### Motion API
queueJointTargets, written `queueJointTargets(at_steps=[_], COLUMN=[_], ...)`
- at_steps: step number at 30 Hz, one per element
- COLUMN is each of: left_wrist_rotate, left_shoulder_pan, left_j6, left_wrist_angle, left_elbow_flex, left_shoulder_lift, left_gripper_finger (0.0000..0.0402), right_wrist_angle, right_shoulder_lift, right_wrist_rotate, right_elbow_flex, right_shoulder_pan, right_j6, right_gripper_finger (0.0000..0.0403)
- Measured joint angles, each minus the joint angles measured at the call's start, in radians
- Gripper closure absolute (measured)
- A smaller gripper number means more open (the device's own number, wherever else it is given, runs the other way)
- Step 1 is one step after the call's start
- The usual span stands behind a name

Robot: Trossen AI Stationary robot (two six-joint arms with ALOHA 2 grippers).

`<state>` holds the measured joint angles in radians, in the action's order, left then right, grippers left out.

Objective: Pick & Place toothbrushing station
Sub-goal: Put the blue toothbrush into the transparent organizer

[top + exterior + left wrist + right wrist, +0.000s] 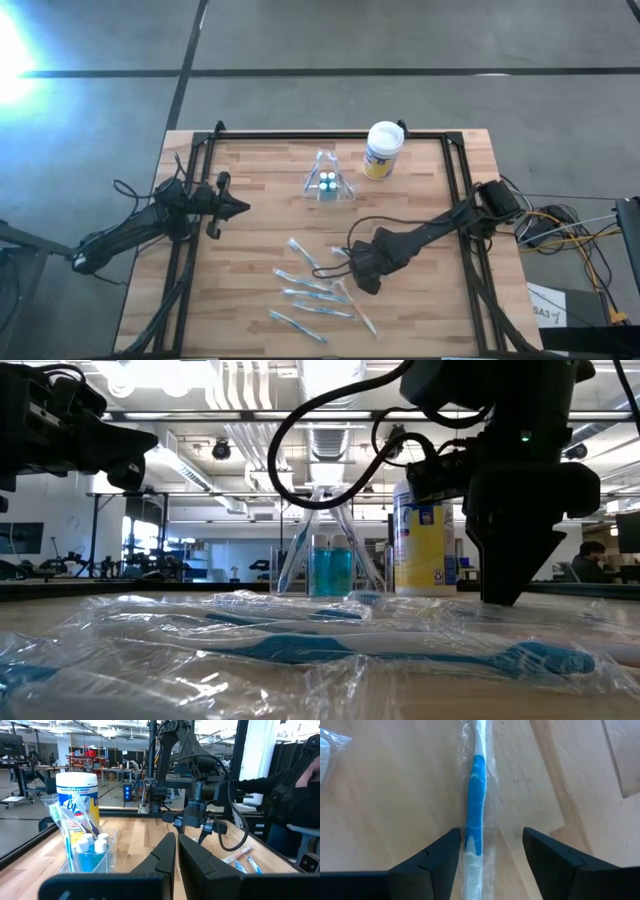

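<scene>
1. The small clear plastic toothbrushing station point(328, 184) stood at about twelve o'clock on the wooden table point(250, 290), just beside the round white-lidded, yellow-labelled canister point(381, 150).
2. The right hand point(490, 851) hung low at about five o'clock, open, with a wrapped blue toothbrush point(475, 810) lying between its dark fingers point(432, 860).
3. The step looked like picking up that brush; the fingers had not closed on it.
4. The left hand point(240, 208) waited at about nine o'clock, closed and holding nothing.
5. Next, the right hand would probably need to go down, squeeze the wrapped handle, then carry it to the station.
</scene>
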<state>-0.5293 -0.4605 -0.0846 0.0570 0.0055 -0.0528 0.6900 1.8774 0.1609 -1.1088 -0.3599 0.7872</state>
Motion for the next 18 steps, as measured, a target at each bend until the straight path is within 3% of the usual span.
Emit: queueJointTargets(at_steps=[4, 13, 18], left_wrist_rotate=[0.000, 0.000, 0.001], left_shoulder_pan=[0.000, 0.000, 0.000], left_j6=[0.001, 0.001, 0.005], left_wrist_angle=[0.000, 0.000, 0.000], left_elbow_flex=[0.000, 0.000, 0.000], left_shoulder_lift=[0.000, 0.000, 0.000], left_gripper_finger=[0.0376, 0.0376, 0.0376], right_wrist_angle=[-0.009, 0.011, 0.026], right_shoulder_lift=[0.001, -0.006, -0.038], right_wrist_rotate=[-0.003, -0.014, 0.004], right_elbow_flex=[0.007, 0.000, 0.004], right_shoulder_pan=[0.000, 0.017, 0.019], right_j6=[-0.006, -0.128, -0.175], right_gripper_finger=[0.0230, 0.0378, 0.0378])
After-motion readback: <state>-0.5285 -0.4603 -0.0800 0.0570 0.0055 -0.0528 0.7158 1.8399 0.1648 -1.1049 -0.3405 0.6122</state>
